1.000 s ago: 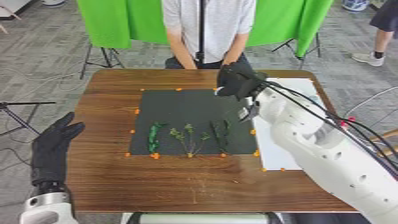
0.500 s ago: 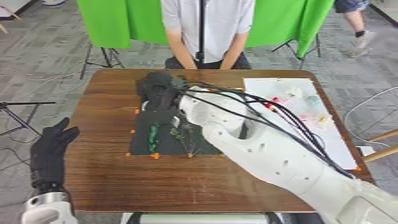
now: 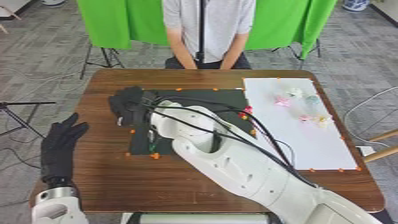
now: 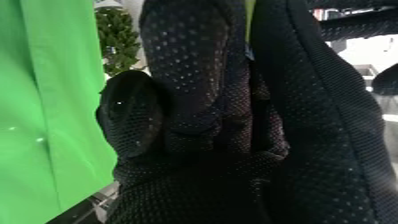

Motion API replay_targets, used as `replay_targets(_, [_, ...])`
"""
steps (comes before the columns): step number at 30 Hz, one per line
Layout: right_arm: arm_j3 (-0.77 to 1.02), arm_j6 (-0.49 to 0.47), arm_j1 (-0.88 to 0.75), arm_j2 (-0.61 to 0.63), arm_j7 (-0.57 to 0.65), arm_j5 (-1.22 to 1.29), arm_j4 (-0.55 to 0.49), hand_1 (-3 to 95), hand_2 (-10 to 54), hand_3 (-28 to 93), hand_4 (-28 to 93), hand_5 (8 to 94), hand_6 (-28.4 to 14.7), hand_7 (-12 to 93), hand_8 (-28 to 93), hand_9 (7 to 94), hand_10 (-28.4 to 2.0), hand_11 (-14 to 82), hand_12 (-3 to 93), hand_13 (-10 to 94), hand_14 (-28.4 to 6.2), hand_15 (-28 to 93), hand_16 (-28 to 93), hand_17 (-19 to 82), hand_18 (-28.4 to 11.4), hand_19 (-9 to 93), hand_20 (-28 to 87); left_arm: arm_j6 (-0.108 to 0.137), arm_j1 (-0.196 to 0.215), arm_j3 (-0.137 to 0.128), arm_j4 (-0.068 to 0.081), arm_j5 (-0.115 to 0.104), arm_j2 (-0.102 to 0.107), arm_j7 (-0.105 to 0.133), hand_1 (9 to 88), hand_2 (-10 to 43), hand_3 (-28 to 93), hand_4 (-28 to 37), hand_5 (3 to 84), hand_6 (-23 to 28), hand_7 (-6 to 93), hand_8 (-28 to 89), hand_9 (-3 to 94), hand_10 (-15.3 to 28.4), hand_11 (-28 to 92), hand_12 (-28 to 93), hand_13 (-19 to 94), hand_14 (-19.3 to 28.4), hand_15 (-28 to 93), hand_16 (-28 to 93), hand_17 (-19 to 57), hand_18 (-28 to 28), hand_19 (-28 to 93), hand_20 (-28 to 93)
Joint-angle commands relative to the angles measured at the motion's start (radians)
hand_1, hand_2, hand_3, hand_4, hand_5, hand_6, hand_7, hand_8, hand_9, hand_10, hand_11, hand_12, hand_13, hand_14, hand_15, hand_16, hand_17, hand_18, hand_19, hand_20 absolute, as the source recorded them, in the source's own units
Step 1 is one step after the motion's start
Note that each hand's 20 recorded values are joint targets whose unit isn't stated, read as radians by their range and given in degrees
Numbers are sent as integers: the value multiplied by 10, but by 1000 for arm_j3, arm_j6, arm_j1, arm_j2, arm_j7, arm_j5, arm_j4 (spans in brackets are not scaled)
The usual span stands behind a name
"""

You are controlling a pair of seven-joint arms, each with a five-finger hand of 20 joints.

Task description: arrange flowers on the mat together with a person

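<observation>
Flowers [image 3: 282,101] of pink, white, pale blue and yellow lie on the far half of the white sheet [image 3: 293,160], at the right side of the brown wooden desk [image 3: 195,187], head view. Nearest, at the lower left of that view, the left hand [image 3: 62,145], gloved in black, points away from the robot, its fingers extended and slightly apart, with nothing in its hold. The right arm [image 3: 240,170] enters from the lower right and slants over the desk, dark cables running along its upper side. Beyond the near strip of wood, orange pieces [image 3: 155,156] mark the near edge of the dark mat [image 3: 142,145]; green foliage [image 3: 152,148] shows on the mat beside the arm, much of the mat being covered by it. Farther off, the right hand [image 3: 129,102] is at the mat's left edge, toward the far corner; whether it is closed on anything cannot be told. In the right wrist view the same hand [image 4: 195,185] stands large in front of a green curtain [image 4: 53,110] and a leafy plant [image 4: 115,35]. In the background of the head view, tripod legs [image 3: 107,59] stand on the grey floor [image 3: 53,60], and a blue-and-white vessel [image 3: 355,4] stands at the upper right, its contents indistinguishable.
</observation>
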Motion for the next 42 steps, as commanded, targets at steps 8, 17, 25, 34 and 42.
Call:
replay_targets(8, [45,-5,-54,-49,-22,-153,102,597,-95,558,-219,805,44,211,53,919,-71,45,320,937,1,467,223,628,-96,932,294,-21,-26,34,19,1,-15,-5,133,74,686,-283,485,33,106,-65,503,149,194,136,392,165,177,-17,82,101,103,155])
replay_targets(17, [50,-26,-68,-45,-19,-201,119,580,-95,556,-210,775,46,200,38,887,-77,41,303,937,-2,453,227,622,-95,932,291,-33,-29,39,21,6,-17,-10,133,65,688,-283,483,32,108,-65,504,151,195,137,392,166,179,-18,81,102,105,155])
replay_targets(25, [48,-62,-62,-36,-12,-180,98,506,-95,629,-229,697,52,187,-12,806,-103,126,181,937,-4,426,248,618,-96,932,289,-40,-22,37,18,11,-18,-14,138,60,688,-283,482,32,108,-65,507,152,200,138,394,166,181,-18,80,103,107,155])
replay_targets(34, [45,-126,-50,-23,-1,-175,78,446,-95,695,-242,617,56,176,-126,759,-112,122,152,937,-10,402,256,606,-101,930,284,-46,-17,33,15,13,-16,-22,145,55,689,-283,484,32,112,-65,510,154,203,140,396,168,185,-19,80,103,108,154])
replay_targets(42, [37,-160,-17,7,6,-145,45,429,-95,693,-247,578,62,168,-125,729,-115,103,137,937,-17,382,265,601,-105,925,284,-46,-6,28,9,14,-15,-28,149,54,688,-283,484,31,115,-66,510,152,205,141,396,168,186,-19,78,104,107,153])
